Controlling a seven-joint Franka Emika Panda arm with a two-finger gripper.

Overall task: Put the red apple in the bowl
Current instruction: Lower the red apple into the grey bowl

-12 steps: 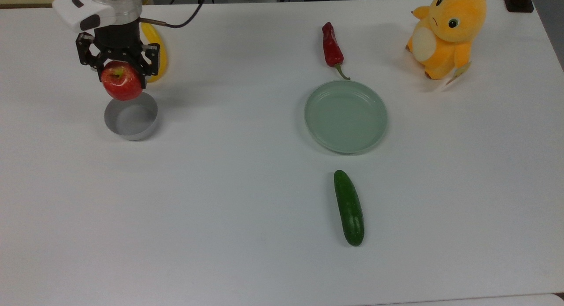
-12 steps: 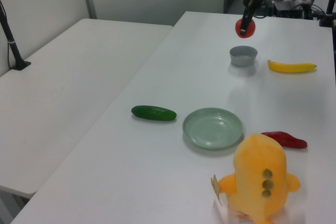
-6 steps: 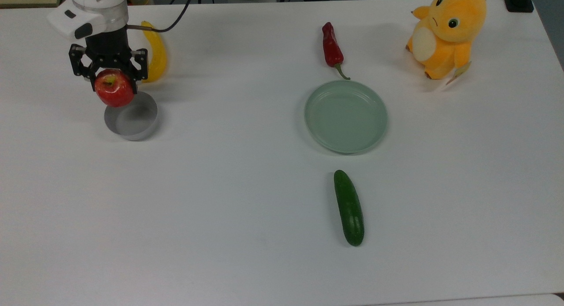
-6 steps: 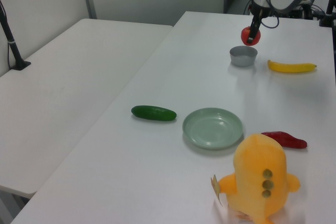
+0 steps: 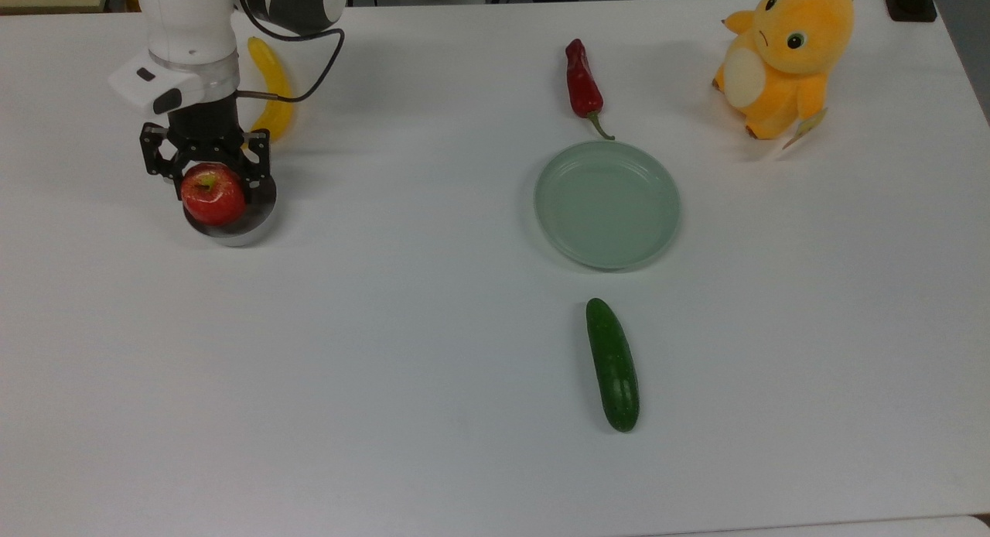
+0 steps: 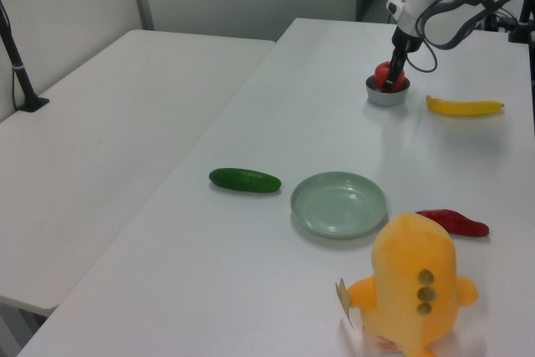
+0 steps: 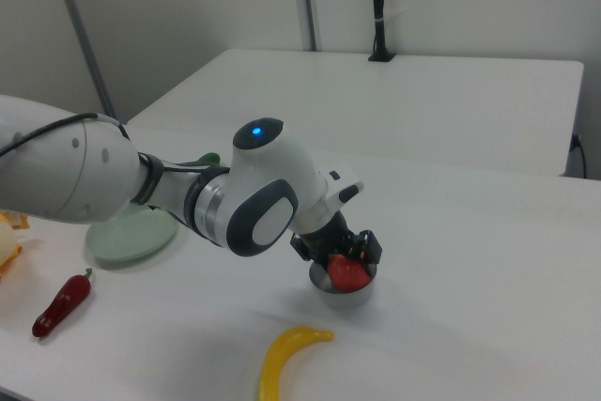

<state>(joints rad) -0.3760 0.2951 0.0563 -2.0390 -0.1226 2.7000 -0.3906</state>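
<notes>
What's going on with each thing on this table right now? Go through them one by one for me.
gripper: shut on the red apple, low over the bowl
red apple: held, partly down inside the bowl
bowl: upright, apple entering it
plate: upright, empty
cucumber: lying on the table
chili pepper: lying beside the plate
banana: lying behind the bowl
plush toy: sitting upright

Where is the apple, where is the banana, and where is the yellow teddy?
red apple (image 5: 213, 200), top view, on its shiny red skin.
banana (image 6: 465, 107), left view, on the middle of its yellow body.
yellow plush toy (image 5: 781, 57), top view, on its belly side.
</notes>
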